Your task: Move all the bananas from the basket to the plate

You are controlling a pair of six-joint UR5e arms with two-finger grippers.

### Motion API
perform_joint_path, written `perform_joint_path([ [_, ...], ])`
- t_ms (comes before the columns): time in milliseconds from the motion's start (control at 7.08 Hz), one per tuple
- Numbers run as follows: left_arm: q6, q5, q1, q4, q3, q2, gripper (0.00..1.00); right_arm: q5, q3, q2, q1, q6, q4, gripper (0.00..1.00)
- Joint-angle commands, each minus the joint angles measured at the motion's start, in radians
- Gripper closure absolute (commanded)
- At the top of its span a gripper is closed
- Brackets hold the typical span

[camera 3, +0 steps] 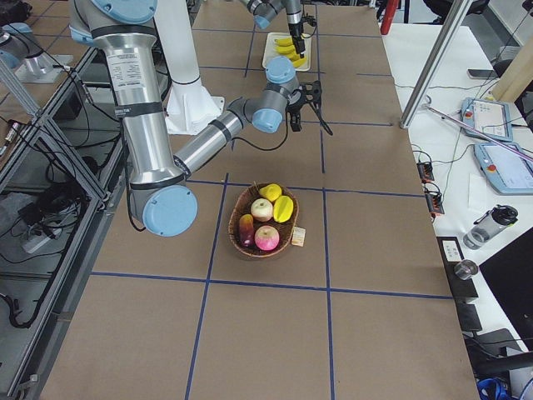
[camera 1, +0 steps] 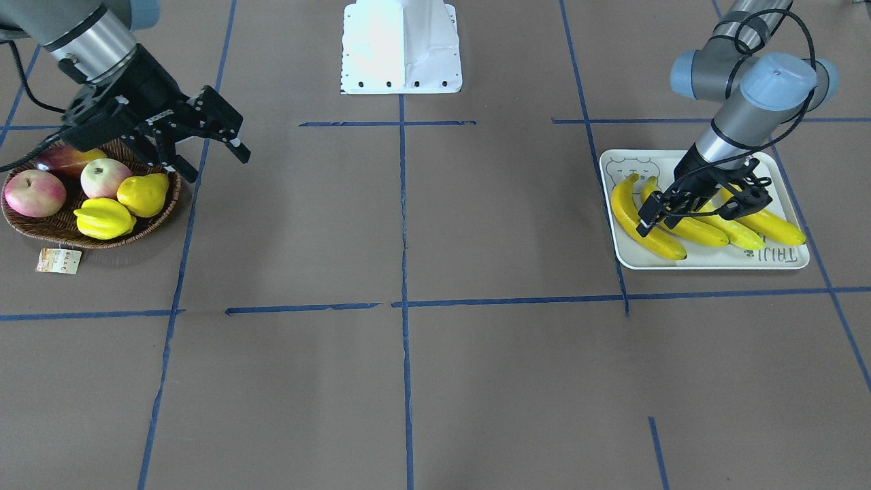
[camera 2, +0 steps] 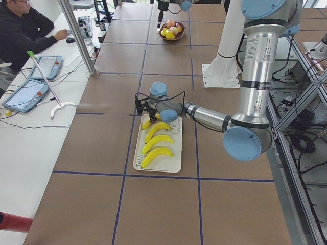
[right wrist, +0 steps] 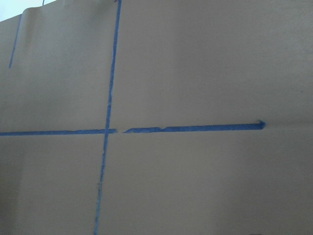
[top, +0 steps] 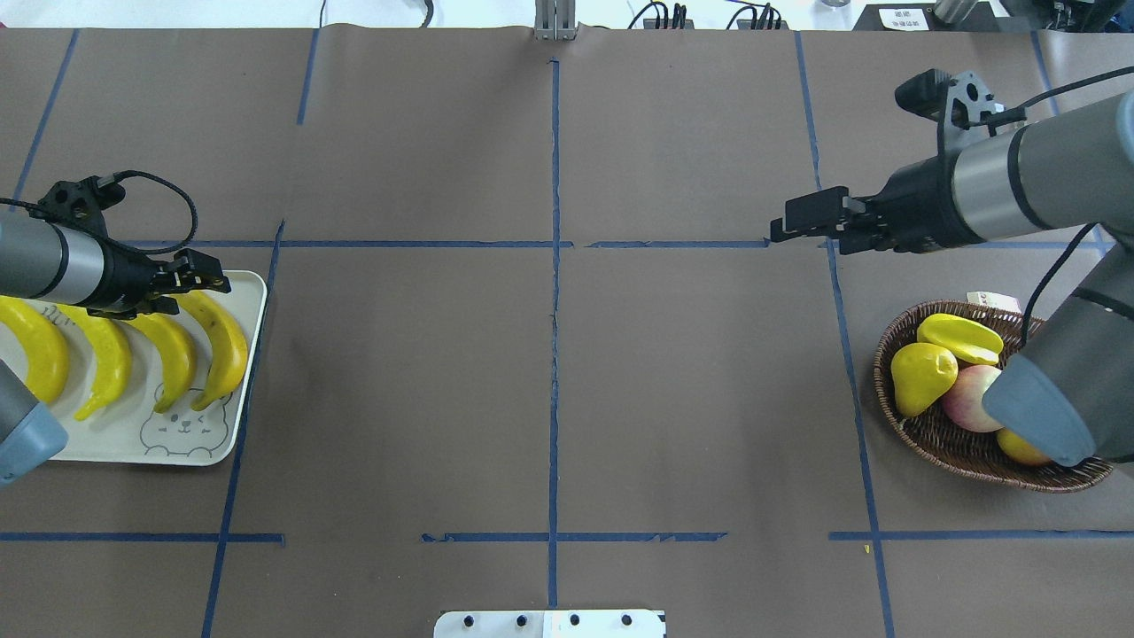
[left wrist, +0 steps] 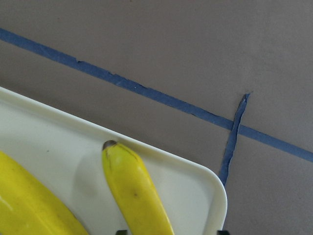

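Yellow, glossy and curved, four plastic-looking bananas (top: 173, 350) lie side by side on the pale-grey rectangular bear-print plate (top: 115, 436), beneath and behind the left gripper (top: 202, 285). Its jaws are spread wide and grip nothing. In the wrist view the outermost banana (left wrist: 137, 196) lies between the fingertips, its dark tip close to the plate's rim corner. I judge it was laid parallel to the others so the row fits inside the rim.

Well across the brown paper-covered table (top: 549, 399), the right gripper (top: 788, 223) hangs raised, fingers apart and empty, probably kept clear because nothing remains for it to fetch. Lower down and back toward its own arm's base sits the shallow dark-brown woven wicker basket (top: 957, 450). It holds a stubby yellow pear (top: 920, 377), a ridged yellow starfruit (top: 961, 337) and reddish apples (top: 970, 399), but no banana that I can see.
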Motion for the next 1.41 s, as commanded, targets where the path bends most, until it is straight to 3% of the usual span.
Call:
perform_joint_path([
  [0,0.009,-0.015,-0.009,0.007,-0.023,0.003,0.00,0.060,-0.065,-0.053,0.123,-0.174,-0.019,0.00],
  [141,0.083,-0.080,-0.050,0.013,-0.021,-0.002,0.00,0.060,-0.081,-0.067,0.170,-0.348,-0.103,0.00],
  [424,0.368,-0.222,-0.263,0.144,-0.023,-0.004,0.00,0.088,-0.094,-0.062,0.315,-0.747,-0.366,0.00],
  [565,0.526,-0.228,-0.338,0.216,-0.020,-0.002,0.00,0.188,-0.161,-0.065,0.424,-0.908,-0.418,0.00],
  [706,0.719,-0.238,-0.411,0.318,-0.017,0.000,0.00,0.296,-0.284,-0.068,0.530,-1.042,-0.411,0.00],
  [989,1.179,-0.276,-0.611,0.616,0.000,0.001,0.00,0.309,-0.412,-0.131,0.620,-1.233,-0.409,0.00],
  [1130,1.299,-0.284,-0.678,0.722,0.032,0.003,0.00,0.312,-0.409,-0.133,0.637,-1.234,-0.409,0.00],
  [1271,1.367,-0.360,-0.730,0.747,0.078,0.006,0.00,0.307,-0.408,-0.130,0.637,-1.226,-0.409,0.00],
])
